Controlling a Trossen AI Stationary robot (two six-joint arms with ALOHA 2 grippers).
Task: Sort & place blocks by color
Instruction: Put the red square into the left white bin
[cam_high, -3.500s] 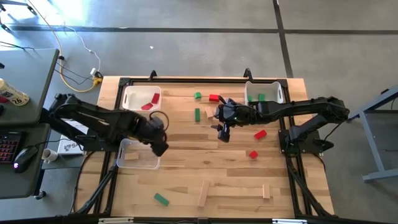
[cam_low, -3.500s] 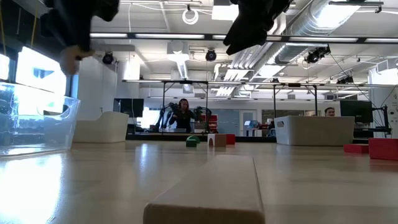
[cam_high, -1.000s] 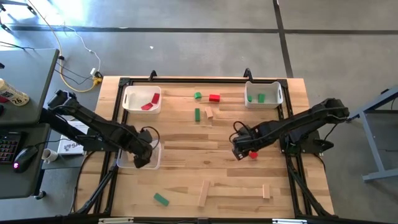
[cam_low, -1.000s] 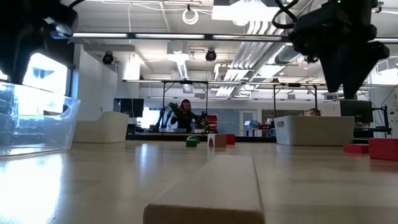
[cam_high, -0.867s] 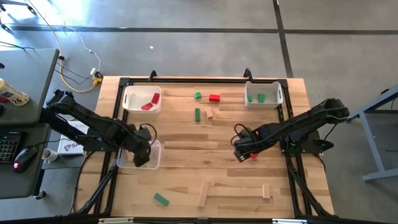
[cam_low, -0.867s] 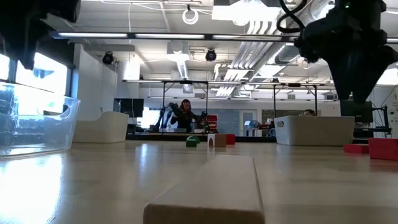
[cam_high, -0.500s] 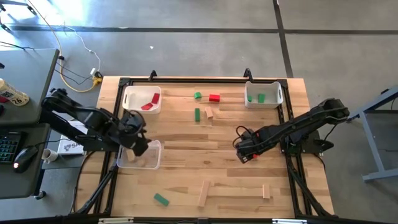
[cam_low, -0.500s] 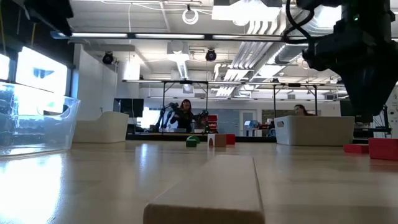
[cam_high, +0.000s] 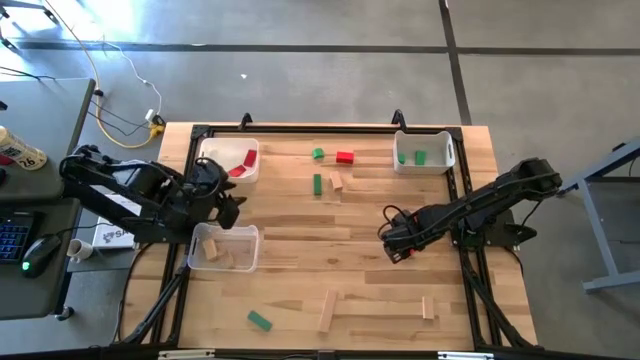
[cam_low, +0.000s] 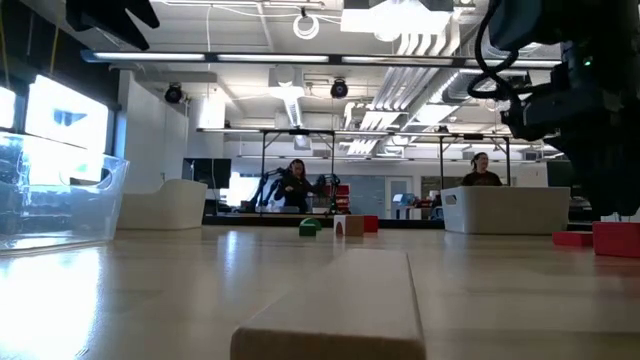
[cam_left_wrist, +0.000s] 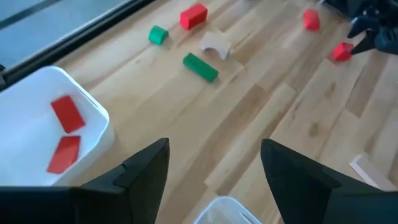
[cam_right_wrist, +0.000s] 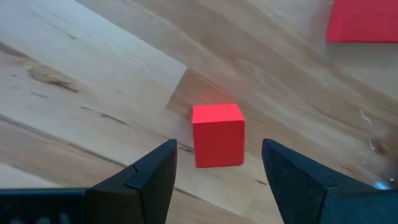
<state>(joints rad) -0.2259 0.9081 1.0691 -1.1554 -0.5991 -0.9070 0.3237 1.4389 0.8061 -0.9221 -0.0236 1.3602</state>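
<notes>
Two grippers, fingers apart: right gripper (cam_right_wrist: 214, 186) low over red cube (cam_right_wrist: 217, 134), nothing blocking; left gripper (cam_left_wrist: 214, 180) has lifted back from clear bin (cam_high: 223, 247) toward white bin (cam_high: 226, 158).

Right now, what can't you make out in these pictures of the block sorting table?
- Red cube under the right gripper: in the high view the arm hides it.
- Clear bin: the number of plain wood blocks inside is too small to tell in the high view.
- Left gripper: its finger bases are cut off by the left wrist view's edge.
</notes>
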